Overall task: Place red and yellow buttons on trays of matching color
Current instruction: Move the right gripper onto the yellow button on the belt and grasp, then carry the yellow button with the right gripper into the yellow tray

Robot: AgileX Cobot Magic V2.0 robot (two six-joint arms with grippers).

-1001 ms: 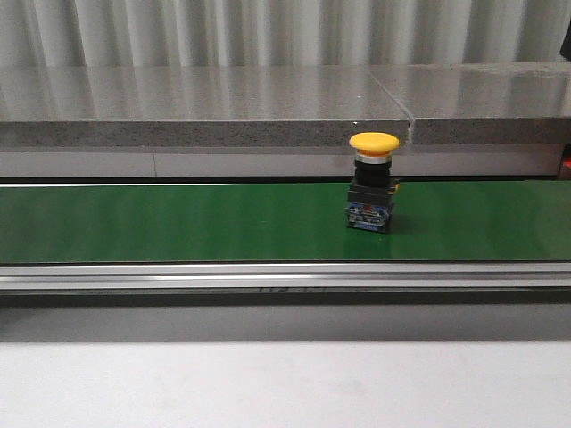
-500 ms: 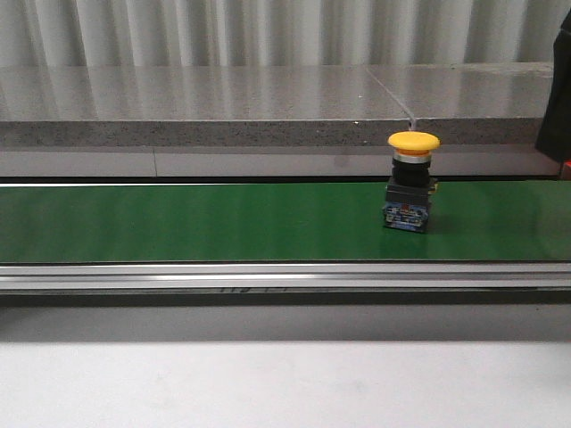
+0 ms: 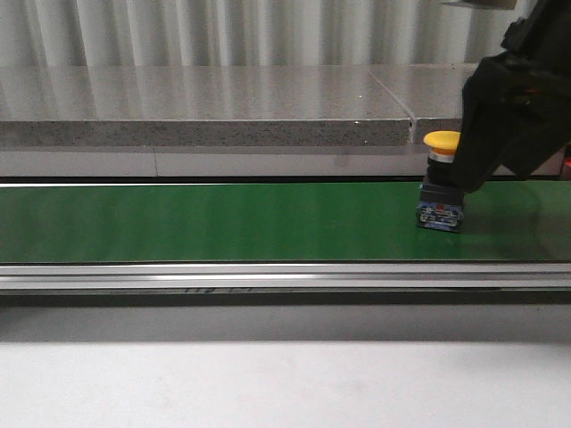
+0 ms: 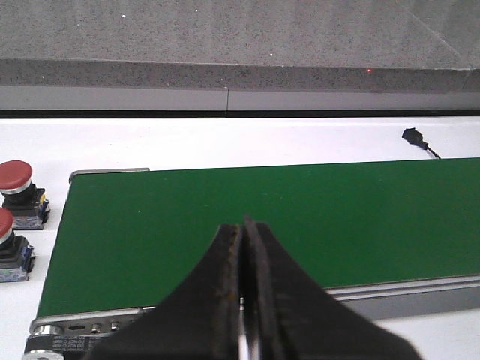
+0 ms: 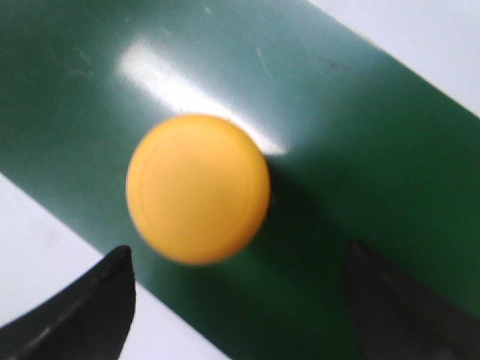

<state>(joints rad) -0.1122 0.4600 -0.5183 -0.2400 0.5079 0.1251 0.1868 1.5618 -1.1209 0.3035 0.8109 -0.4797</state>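
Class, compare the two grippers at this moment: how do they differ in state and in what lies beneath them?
The left gripper is shut, fingers pressed together; the right gripper is open, fingers wide apart. Under the left gripper is only bare green belt; the right gripper has the yellow button below it, not yet gripped. Both have dark fingers and are over the belt.

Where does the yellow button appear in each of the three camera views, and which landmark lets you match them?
Front view: yellow button stands at the right on the green belt, partly behind the right arm.
Left wrist view: not in it; only two red buttons beside the belt.
Right wrist view: centre-left, seen from above.
Shared landmark: the green belt.
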